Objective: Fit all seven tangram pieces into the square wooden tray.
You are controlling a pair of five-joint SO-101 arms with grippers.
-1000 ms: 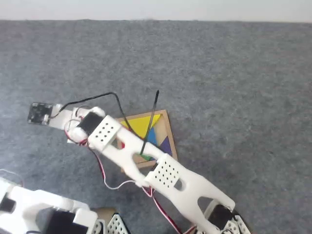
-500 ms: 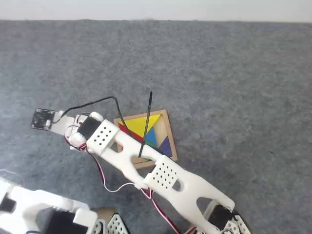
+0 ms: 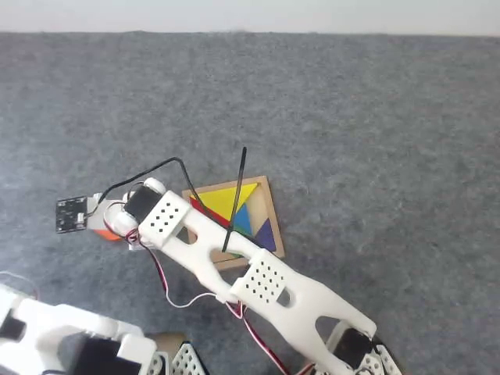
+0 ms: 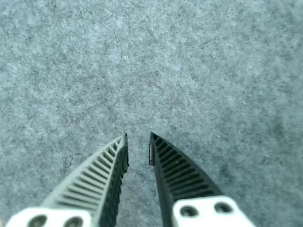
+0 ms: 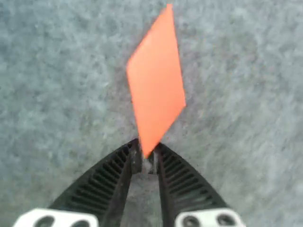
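Note:
The square wooden tray [image 3: 271,205] lies mid-table with a yellow triangle [image 3: 223,198], a blue piece [image 3: 244,219], a purple piece [image 3: 266,233] and bits of red and green in it. My right arm crosses over the tray's left half. Its gripper [image 5: 144,158] is left of the tray, shut on one corner of an orange parallelogram [image 5: 155,90] that stretches away over the carpet. An orange sliver [image 3: 109,233] peeks out under that wrist. My left gripper [image 4: 138,142] hangs over bare carpet, slightly open, nothing between its fingers.
Grey carpet [image 3: 367,133] covers the whole table, with free room behind and right of the tray. A black cable [image 3: 236,195] from the right arm stands over the tray. The left arm's white base [image 3: 62,336] sits at the front left corner.
The right arm's wrist has swung slightly right and toward the front edge, a little nearer the tray. An orange edge now shows beneath it. The left arm's base has not moved.

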